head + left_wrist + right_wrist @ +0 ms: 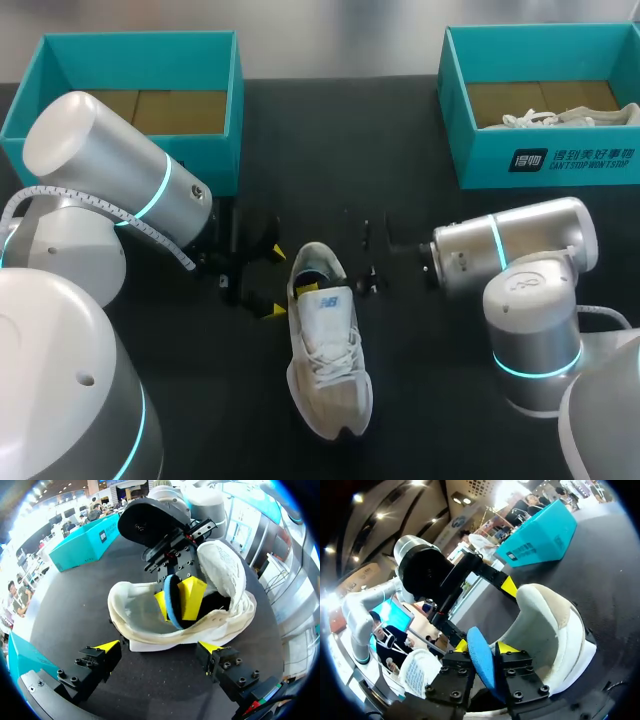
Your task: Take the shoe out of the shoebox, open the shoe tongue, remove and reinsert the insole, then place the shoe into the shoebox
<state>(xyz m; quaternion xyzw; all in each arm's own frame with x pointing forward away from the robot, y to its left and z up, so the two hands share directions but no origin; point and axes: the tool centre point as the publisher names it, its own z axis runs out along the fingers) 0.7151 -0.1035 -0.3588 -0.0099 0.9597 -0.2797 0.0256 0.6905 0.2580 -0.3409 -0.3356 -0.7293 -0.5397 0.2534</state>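
The shoe lies on the bench between the two arms, outside both boxes, its opening turned toward them. The right end effector is inside the opening and is clenched on the blue insole, which stands on edge; I judge the insole step is under way. The right arm reaches in low, wrist almost level. The left end effector waits just beside the heel with fingers spread and holding nothing, probably to steady the shoe.

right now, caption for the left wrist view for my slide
The right gripper pinches the blue insole inside the white shoe; left gripper open beside it.
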